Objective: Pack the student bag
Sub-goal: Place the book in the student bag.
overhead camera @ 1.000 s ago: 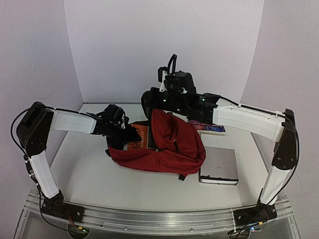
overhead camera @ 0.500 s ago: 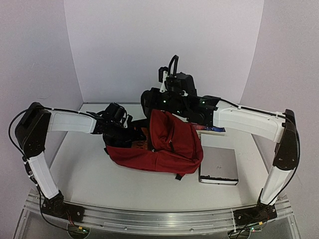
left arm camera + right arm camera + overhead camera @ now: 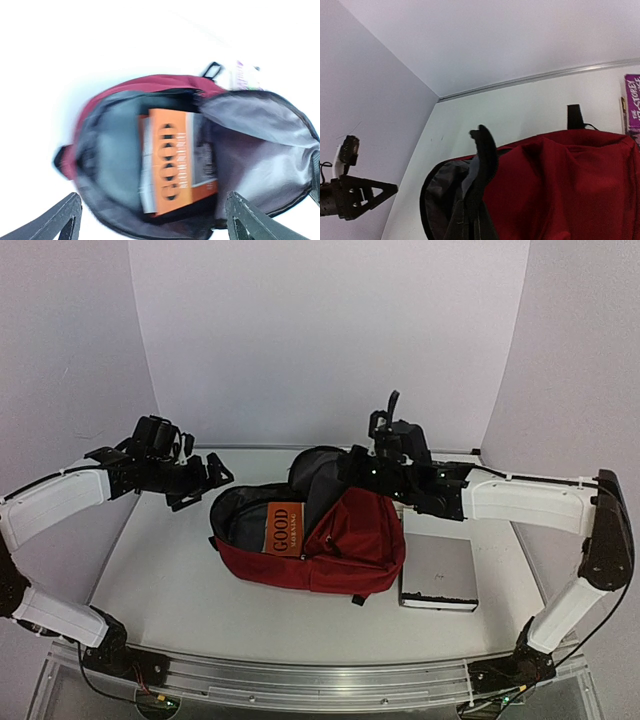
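The student bag (image 3: 345, 545), dark red with grey lining, lies in the middle of the table with its mouth gaping to the left. An orange book (image 3: 282, 530) marked GOOD stands inside the opening, and the left wrist view shows that orange book (image 3: 182, 162) against the grey lining (image 3: 112, 155). My left gripper (image 3: 203, 486) hangs open and empty to the left of the bag, apart from it, its fingertips (image 3: 70, 210) framing the mouth. My right gripper (image 3: 342, 464) is shut on the bag's raised flap edge (image 3: 485, 155), holding it up.
A flat grey case (image 3: 438, 573) lies right of the bag, touching it. A purple book (image 3: 632, 107) lies behind the bag at the far right. White walls close the table's back and sides. The left gripper (image 3: 357, 195) shows at the right wrist view's left edge.
My left gripper opened, left the orange book in the bag and drew back up and to the left. The right gripper stayed shut on the flap while its arm shifted right.
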Controlling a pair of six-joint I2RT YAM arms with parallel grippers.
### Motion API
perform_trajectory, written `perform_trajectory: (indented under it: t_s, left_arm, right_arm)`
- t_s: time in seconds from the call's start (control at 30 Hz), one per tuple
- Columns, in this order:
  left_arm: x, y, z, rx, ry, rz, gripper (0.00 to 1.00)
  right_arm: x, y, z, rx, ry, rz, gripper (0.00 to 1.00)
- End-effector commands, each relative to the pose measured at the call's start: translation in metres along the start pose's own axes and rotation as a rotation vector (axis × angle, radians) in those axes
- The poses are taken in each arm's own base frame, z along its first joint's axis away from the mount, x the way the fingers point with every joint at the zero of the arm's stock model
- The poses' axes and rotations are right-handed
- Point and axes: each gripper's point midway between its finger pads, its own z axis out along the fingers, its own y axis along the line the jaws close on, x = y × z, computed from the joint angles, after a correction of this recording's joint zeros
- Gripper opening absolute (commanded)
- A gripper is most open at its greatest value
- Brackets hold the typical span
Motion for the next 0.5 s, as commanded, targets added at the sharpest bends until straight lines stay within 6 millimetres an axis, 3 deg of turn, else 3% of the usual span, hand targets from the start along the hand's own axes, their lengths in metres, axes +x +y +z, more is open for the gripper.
perform_trajectory:
  t_s: [0.0,0.13,0.27,0.3,0.33,0.4,0.47]
  left_arm:
    - [0.017,0.035,-0.007,-0.088,0.033,-0.046,1.0]
    - [0.023,0.045,-0.001,-0.088,0.055,-0.071,1.0]
    - [0.029,0.057,0.015,-0.119,0.1,-0.085,1.0]
    - [0.029,0.061,0.018,-0.135,0.107,-0.086,1.0]
    - [0.03,0.064,0.021,-0.15,0.113,-0.085,1.0]
    - [0.031,0.07,0.027,-0.183,0.133,-0.089,1.0]
    - [0.03,0.072,0.031,-0.196,0.137,-0.087,1.0]
  right_arm:
    - [0.02,-0.065,-0.009,0.16,0.023,0.095,0.0]
    - [0.054,-0.114,-0.011,0.288,0.078,0.086,0.0]
    - [0.075,-0.133,-0.008,0.353,0.136,0.045,0.04]
    - [0.074,-0.131,-0.008,0.347,0.143,0.034,0.13]
    - [0.072,-0.126,-0.007,0.332,0.148,0.023,0.33]
    - [0.064,-0.118,-0.01,0.311,0.149,-0.011,0.62]
    - [0.052,-0.112,-0.018,0.3,0.136,-0.034,0.79]
